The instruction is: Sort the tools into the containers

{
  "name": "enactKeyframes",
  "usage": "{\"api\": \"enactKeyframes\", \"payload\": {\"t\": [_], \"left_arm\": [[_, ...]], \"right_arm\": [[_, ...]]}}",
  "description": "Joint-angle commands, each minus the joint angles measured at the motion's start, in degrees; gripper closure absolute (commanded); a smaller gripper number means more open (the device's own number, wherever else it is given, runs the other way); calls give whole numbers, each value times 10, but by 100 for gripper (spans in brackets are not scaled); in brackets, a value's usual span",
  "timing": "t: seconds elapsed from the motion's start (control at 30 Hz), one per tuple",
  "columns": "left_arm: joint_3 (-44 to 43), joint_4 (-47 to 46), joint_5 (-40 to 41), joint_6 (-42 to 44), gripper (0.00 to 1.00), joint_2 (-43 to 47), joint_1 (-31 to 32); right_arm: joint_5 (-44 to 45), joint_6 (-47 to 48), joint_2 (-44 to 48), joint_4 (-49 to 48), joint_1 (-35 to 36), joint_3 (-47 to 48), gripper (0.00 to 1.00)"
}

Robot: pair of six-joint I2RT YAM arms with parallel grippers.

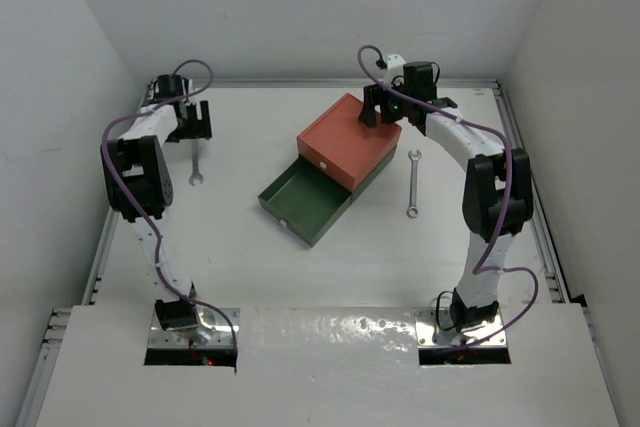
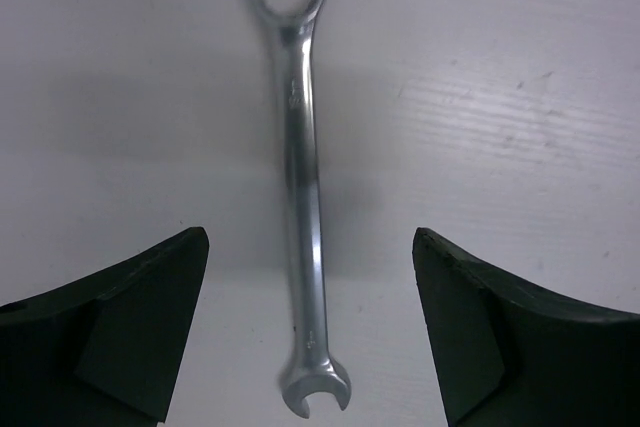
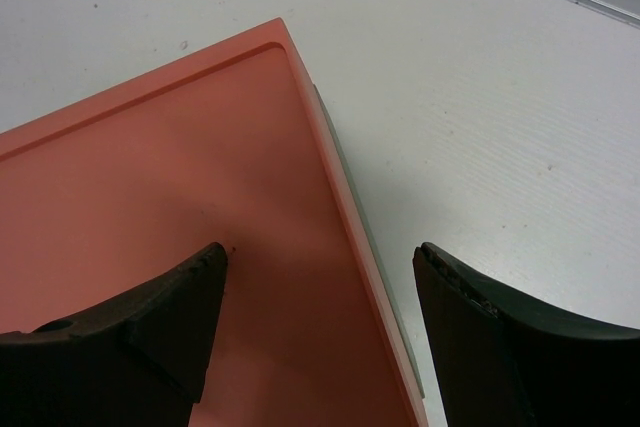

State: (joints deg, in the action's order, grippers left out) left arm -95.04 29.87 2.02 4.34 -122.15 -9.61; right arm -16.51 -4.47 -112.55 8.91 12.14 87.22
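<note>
A silver wrench [image 1: 197,164] lies on the table at the far left; in the left wrist view the wrench [image 2: 300,177] lies between my open fingers, ring end away. My left gripper [image 1: 193,125] is open above its far end. A second silver wrench [image 1: 412,183] lies right of the boxes. The orange-red box [image 1: 350,140] sits on the dark green box [image 1: 305,203], whose drawer is pulled out and looks empty. My right gripper [image 1: 383,107] is open over the orange-red box's far right corner [image 3: 180,197]. No black rod tools show.
An aluminium rail [image 1: 520,162] runs along the table's right edge and another [image 1: 105,237] along the left. White walls close in the back and sides. Purple cables [image 1: 195,69] loop over both arms.
</note>
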Motion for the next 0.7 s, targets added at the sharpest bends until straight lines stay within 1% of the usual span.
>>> {"api": "enactKeyframes", "payload": {"t": [0.0, 0.1, 0.13, 0.2, 0.23, 0.37, 0.4, 0.5, 0.53, 0.6, 0.63, 0.67], "left_arm": [[-57, -37, 13, 23, 20, -4, 7], [-96, -6, 39, 15, 23, -57, 7], [-101, 3, 46, 13, 25, -67, 6], [-97, 7, 40, 15, 28, -81, 7], [-93, 6, 32, 16, 32, -82, 6], [-74, 4, 25, 24, 39, -93, 11], [-73, 16, 22, 30, 45, -97, 12], [-69, 53, 20, 36, 60, -109, 14], [-64, 55, 22, 37, 63, -109, 14], [-50, 56, 33, 37, 89, -112, 15], [-47, 56, 37, 37, 99, -114, 15], [-46, 56, 39, 37, 100, -119, 15]], "right_arm": [[8, 7, 24, 13, 2, -11, 25], [10, 8, 30, 16, 2, -14, 25], [12, 10, 30, 17, 2, -14, 25], [17, 13, 34, 21, 2, -15, 25], [19, 17, 35, 22, 3, -16, 25], [24, 20, 36, 25, 3, -20, 25], [25, 20, 34, 25, 2, -21, 25], [24, 19, 34, 24, 2, -21, 25], [25, 19, 34, 24, 2, -21, 25], [30, 22, 34, 24, 2, -18, 25], [31, 22, 34, 24, 2, -17, 25], [31, 23, 35, 25, 3, -14, 25]]}}
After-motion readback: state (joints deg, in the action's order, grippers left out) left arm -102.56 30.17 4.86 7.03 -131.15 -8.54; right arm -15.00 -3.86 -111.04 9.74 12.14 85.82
